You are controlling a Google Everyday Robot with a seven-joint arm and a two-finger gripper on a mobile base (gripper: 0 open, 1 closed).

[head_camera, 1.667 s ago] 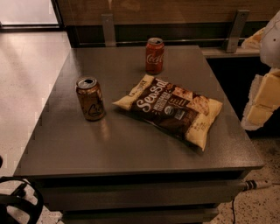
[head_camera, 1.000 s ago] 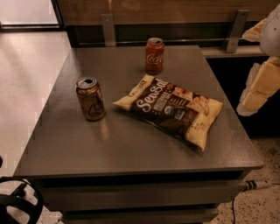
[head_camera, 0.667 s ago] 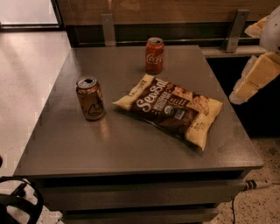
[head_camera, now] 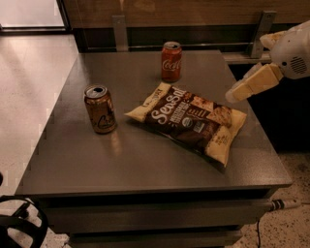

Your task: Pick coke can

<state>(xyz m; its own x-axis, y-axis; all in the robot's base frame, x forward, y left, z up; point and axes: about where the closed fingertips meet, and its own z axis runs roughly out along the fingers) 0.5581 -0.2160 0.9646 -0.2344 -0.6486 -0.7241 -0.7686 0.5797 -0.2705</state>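
On grey table beside pale floor, coke can at back, pincer above right edge, open.

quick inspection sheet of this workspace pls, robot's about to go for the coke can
surface: dark grey table, flat, no spills seen
job's things: coke can upright near the far edge, standing free, not touching anything
clutter: gold-brown can upright on the left side; snack bag lying flat mid-table, between the near edge and the coke can
grippers: claw in the air over the table's right edge, to the right of the coke can, apart from it, holding nothing
cables: light cable pokes out below the table's near right corner
surroundings: pale shiny floor on the left; wood wall with metal brackets behind
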